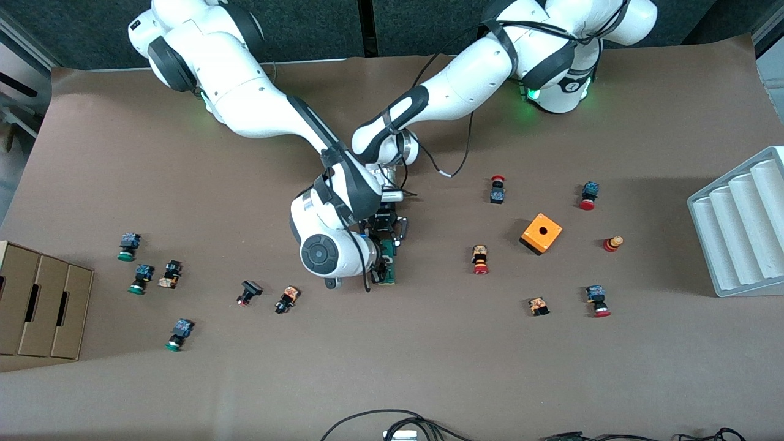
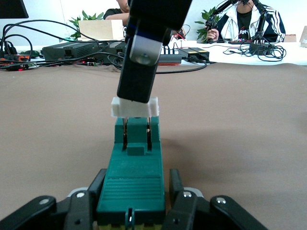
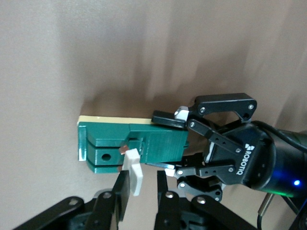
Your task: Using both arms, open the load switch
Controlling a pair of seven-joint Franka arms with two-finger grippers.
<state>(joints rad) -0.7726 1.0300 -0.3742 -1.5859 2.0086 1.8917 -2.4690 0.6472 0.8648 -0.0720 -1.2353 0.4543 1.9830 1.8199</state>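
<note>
The load switch (image 1: 389,261), a narrow dark-green block, lies mid-table under both hands. My left gripper (image 1: 388,236) reaches in from the arm at the left arm's end and is shut on the green body's end (image 2: 133,179), one finger (image 2: 94,190) on each side. My right gripper (image 1: 382,271) stands over the switch, shut on its white end piece (image 3: 135,176). The white piece (image 2: 134,106) is lifted clear of the green body, and two thin metal blades (image 2: 125,136) show beneath it. The left gripper (image 3: 168,143) also shows in the right wrist view, clamped on the block (image 3: 120,143).
An orange cube with a hole (image 1: 541,233) and red push buttons (image 1: 480,260) lie toward the left arm's end, beside a grey ribbed tray (image 1: 744,223). Green and black buttons (image 1: 128,246) and a cardboard box (image 1: 43,306) lie toward the right arm's end. Cables (image 1: 392,425) run along the front edge.
</note>
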